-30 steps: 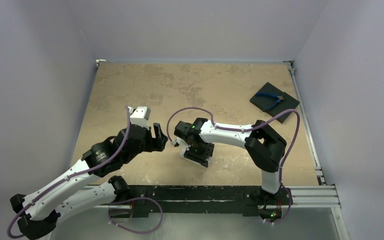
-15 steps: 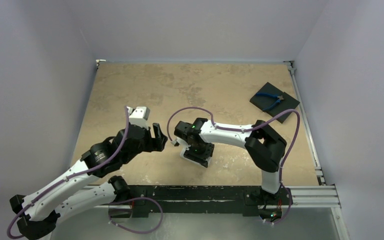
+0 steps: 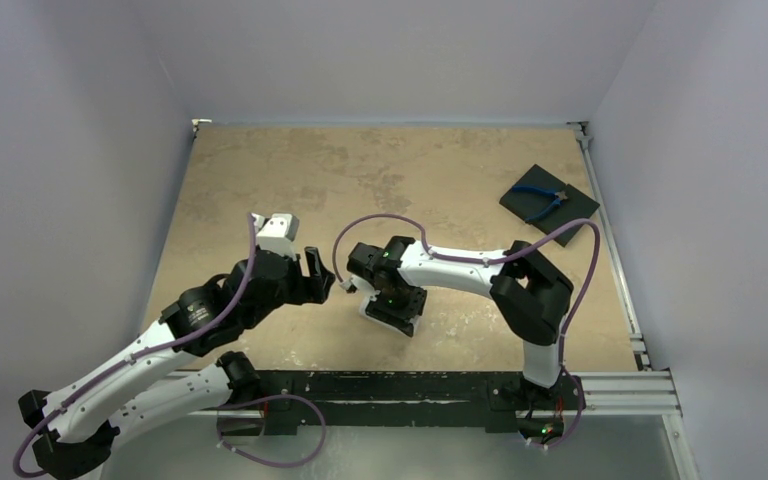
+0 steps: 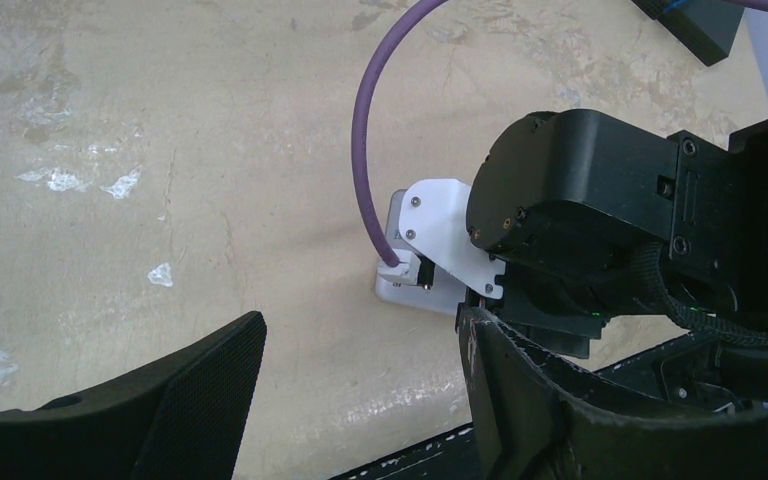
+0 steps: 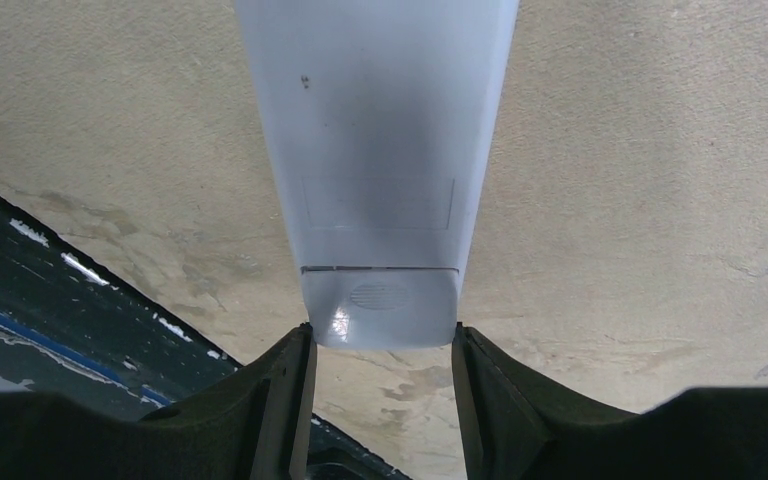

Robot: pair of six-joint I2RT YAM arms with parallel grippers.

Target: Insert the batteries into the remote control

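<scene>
Remote control point(image 5: 378, 110), cover point(image 5: 378, 205) seemingly closed, sits clamped in right pincer point(image 5: 381, 342).

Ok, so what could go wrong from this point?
The right pincer pinches the remote control only at its very end, so it could pivot or slip. The open left pincer sits close to the right wrist and its purple cable; a snag or bump is possible. No batteries show in any view, so loading may stall.

White remote control point(image 5: 375, 150) lies back-up, end clamped by jaws of right gripper point(image 5: 382, 348).
</scene>
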